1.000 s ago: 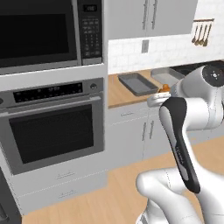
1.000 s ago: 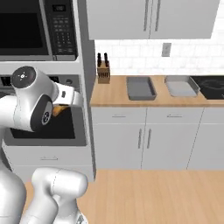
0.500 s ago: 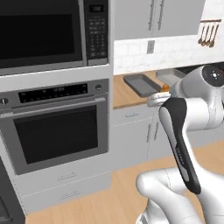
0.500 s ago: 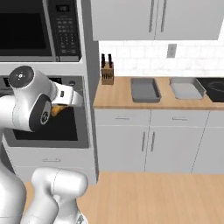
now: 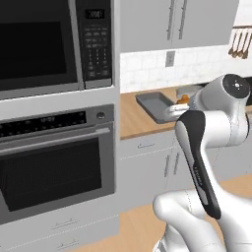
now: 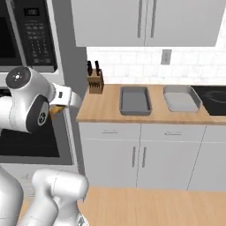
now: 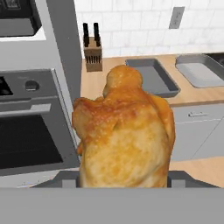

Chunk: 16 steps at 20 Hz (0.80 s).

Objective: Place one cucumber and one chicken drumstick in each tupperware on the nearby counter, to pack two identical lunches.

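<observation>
The gripper [image 7: 124, 186] appears closed on the chicken drumstick [image 7: 124, 135], though its fingertips are hidden behind the meat; it is held in the air, short of the counter [image 6: 106, 110]. Two grey tupperware trays [image 6: 135, 99] [image 6: 181, 98] lie side by side on that counter; a knife block [image 6: 94, 79] stands to their left.

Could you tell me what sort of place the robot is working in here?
A home-style kitchen, rendered: a built-in wall oven under a microwave, a wooden counter over white cabinets, and a knife block.
</observation>
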Tool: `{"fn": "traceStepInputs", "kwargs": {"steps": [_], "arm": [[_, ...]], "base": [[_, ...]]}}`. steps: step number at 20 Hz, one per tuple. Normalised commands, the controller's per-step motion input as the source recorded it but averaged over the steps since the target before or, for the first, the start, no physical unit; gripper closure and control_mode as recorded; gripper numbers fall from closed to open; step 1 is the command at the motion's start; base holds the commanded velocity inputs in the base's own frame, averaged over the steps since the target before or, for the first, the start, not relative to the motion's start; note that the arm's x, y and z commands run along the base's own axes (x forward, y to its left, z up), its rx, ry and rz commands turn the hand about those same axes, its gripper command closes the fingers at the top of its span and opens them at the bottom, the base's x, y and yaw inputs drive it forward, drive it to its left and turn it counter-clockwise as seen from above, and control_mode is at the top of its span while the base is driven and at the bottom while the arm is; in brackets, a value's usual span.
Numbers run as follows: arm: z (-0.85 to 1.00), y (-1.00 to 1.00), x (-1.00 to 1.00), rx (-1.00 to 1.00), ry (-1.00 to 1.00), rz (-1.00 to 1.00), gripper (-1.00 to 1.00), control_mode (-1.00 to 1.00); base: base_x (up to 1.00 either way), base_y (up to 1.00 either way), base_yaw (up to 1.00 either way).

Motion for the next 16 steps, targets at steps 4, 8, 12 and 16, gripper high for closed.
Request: {"fn": "traceStepInputs", "kwargs": {"steps": [4, 8, 12, 16], "arm": [[0.0, 0.0, 0.0, 0.0, 0.0, 0.0, 1.0, 1.0], [0.0, 0.0, 0.0, 0.0, 0.0, 0.0, 1.0, 1.0], [0.0, 0.0, 0.0, 0.0, 0.0, 0.0, 1.0, 1.0], [0.0, 0.0, 0.0, 0.0, 0.0, 0.0, 1.0, 1.0]], "base": [[0.88, -1.0, 0.12], [0.71, -1.0, 0.15], [0.58, -1.0, 0.17], [0.64, -0.8, 0.17]]}}
